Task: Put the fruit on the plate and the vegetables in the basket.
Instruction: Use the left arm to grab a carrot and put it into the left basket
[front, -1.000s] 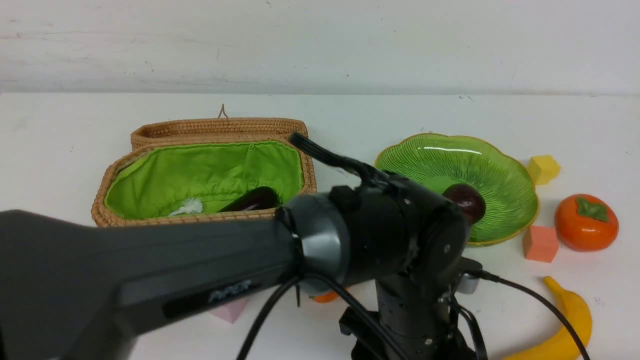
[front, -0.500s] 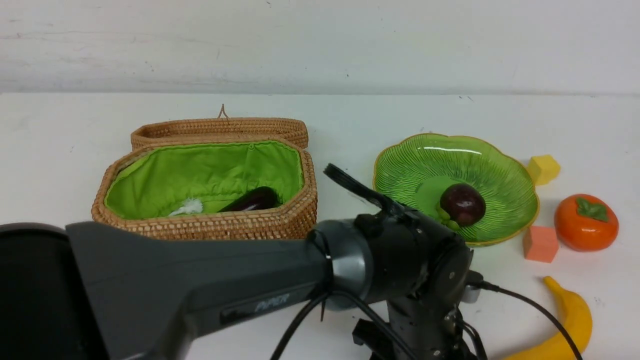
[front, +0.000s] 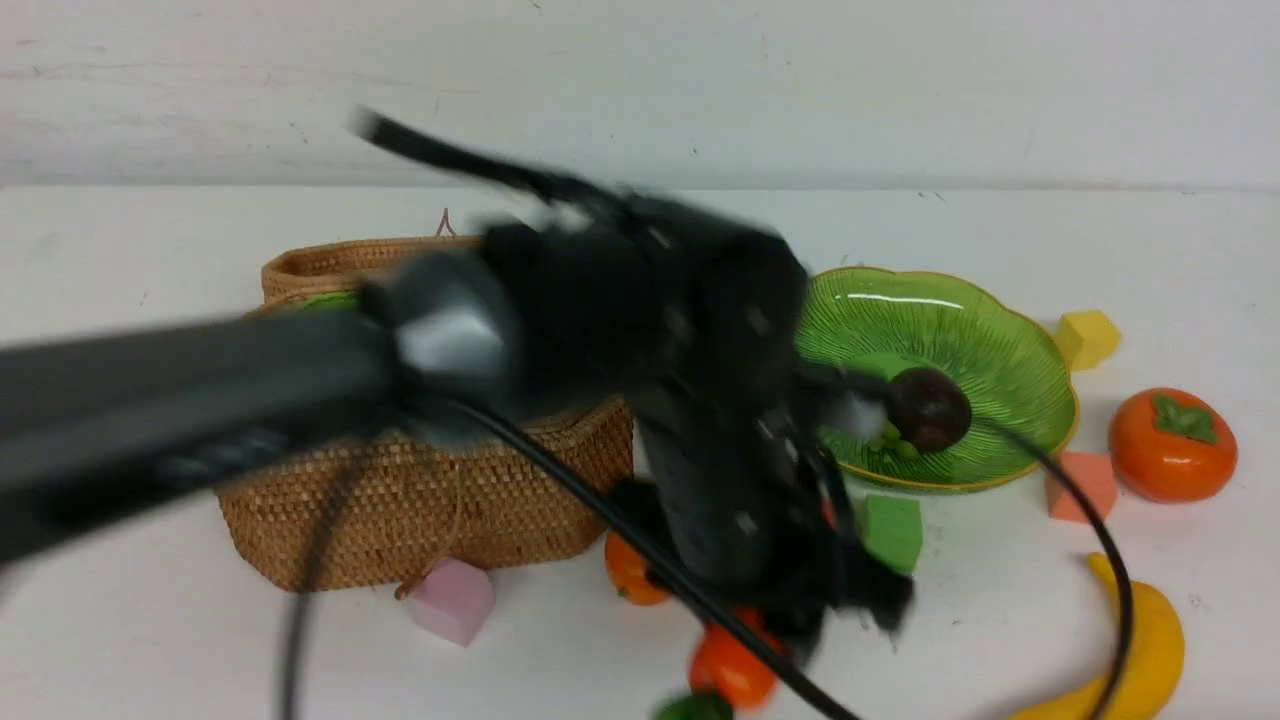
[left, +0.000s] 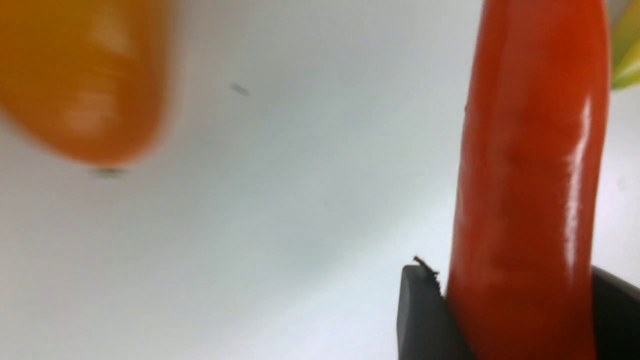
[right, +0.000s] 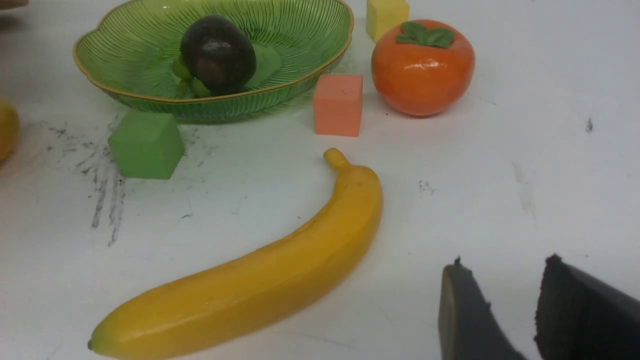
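Carrot next, Ben? Where is it?

Over the front of the table, Mia, near the mango. The left tool is clamped on it, one pad on each side. It is off the table already.

How should it go?

Hold tight (it looks shiny and slippery), lift straight up, go over the wall of the basket, then let go low. The right tool is apart and holds nothing, near the banana.

What changed?

A moment ago the left arm lay low, and the basket's green inside showed, with the eggplant. Now the arm is up high, blurry, and hides that. The mangosteen sits on the plate like before.
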